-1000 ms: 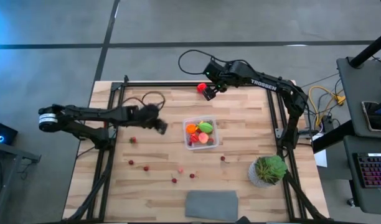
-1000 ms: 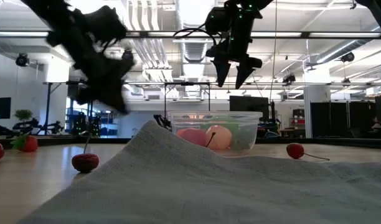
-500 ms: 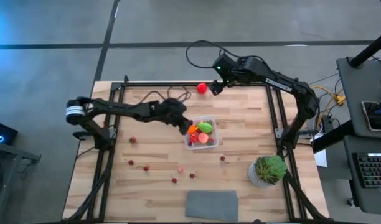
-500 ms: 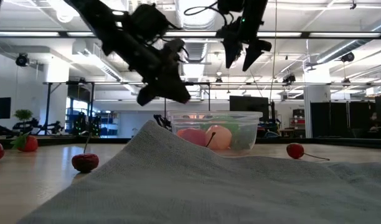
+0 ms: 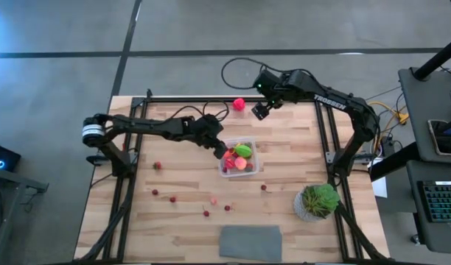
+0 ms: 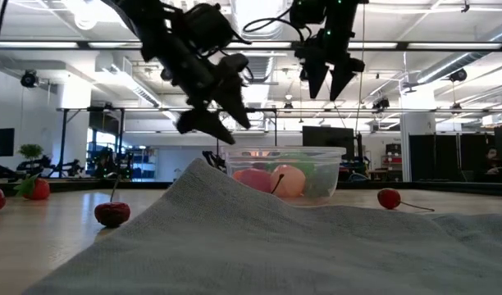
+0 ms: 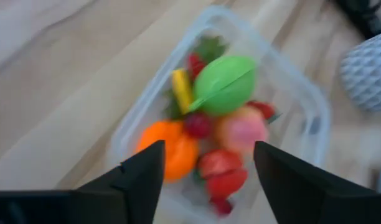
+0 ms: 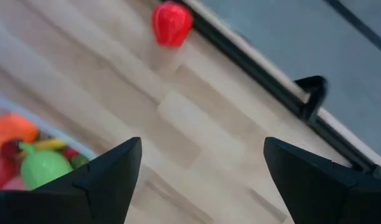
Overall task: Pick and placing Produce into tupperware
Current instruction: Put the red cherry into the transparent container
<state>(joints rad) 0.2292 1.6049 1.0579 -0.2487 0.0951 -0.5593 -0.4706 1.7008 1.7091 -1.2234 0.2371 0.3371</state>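
Both arms raised, fingers spread
Left gripper (image 5: pixel 220 146) reaches toward the table's middle; right gripper (image 5: pixel 259 110) hangs near the far edge

Wooden table (image 5: pixel 284 206), clear tupperware (image 5: pixel 253 165), scattered berries (image 5: pixel 172 199), grey cloth (image 5: pixel 250 243), potted plant (image 5: pixel 317 201)

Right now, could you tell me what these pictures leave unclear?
- Low view: the grey cloth hides the tupperware's base.
- High view: the small berries are too small to identify.
- Left wrist view: blur obscures the produce beyond the left tool.
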